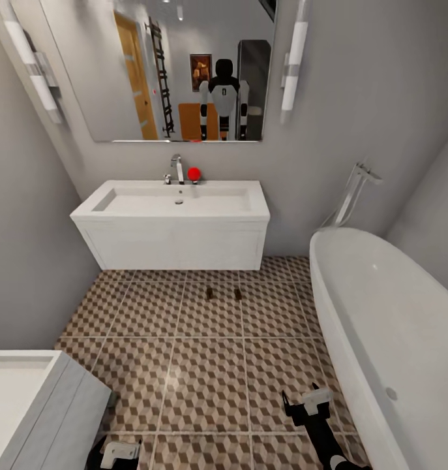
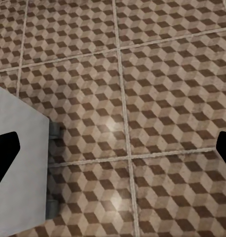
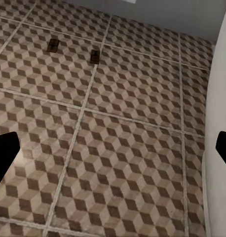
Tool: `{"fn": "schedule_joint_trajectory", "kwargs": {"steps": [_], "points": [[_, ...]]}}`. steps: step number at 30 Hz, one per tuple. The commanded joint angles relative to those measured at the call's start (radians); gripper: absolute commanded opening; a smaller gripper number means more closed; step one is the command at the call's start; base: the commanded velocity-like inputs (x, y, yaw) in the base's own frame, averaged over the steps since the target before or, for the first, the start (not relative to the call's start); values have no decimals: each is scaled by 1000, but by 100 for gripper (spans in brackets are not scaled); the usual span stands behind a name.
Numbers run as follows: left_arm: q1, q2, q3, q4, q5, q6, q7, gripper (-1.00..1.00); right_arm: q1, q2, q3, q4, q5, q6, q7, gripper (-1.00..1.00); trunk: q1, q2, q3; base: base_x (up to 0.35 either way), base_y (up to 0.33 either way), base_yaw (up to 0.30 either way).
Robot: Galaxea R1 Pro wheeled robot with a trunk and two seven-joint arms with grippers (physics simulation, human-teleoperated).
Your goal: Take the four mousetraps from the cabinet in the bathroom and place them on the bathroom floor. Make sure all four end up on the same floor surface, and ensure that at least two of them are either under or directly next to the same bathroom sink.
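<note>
Two mousetraps [image 1: 210, 293] [image 1: 237, 294] lie side by side on the cube-patterned bathroom floor [image 1: 204, 378], just in front of the white wall-hung sink [image 1: 175, 225]. In the right wrist view the same mousetraps [image 3: 52, 45] [image 3: 95, 57] sit far ahead of my right gripper [image 3: 113, 150], which is open and empty. That right gripper [image 1: 308, 401] hangs low beside the bathtub. My left gripper [image 2: 113, 158] is open over bare tiles with nothing between its fingers; in the head view the left gripper [image 1: 119, 450] is at the bottom edge. The mirror reflects an orange-brown cabinet [image 1: 190, 121] behind the robot.
A white bathtub [image 1: 387, 326] runs along the right side, also seen in the right wrist view [image 3: 219, 98]. A pale grey-white unit [image 1: 34, 405] fills the near left corner, its edge close to the left gripper [image 2: 19, 163]. A red object [image 1: 194, 173] stands by the tap.
</note>
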Motion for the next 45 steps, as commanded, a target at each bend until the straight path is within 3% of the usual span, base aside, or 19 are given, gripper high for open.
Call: {"fn": "schedule_joint_trajectory", "kwargs": {"steps": [1, 26, 45], "points": [[-1, 0, -9, 0, 10, -3, 1, 100, -1, 0, 8, 1, 5, -1, -10, 100, -4, 6, 4, 0, 0, 0], [-1, 0, -9, 1, 10, -3, 1, 100, -1, 0, 8, 1, 5, -1, -10, 100, -99, 181, 122, 0, 0, 0], [-1, 0, -9, 1, 10, -3, 1, 100, -1, 0, 8, 1, 5, -1, -10, 100, -99, 181, 153, 0, 0, 0]]}}
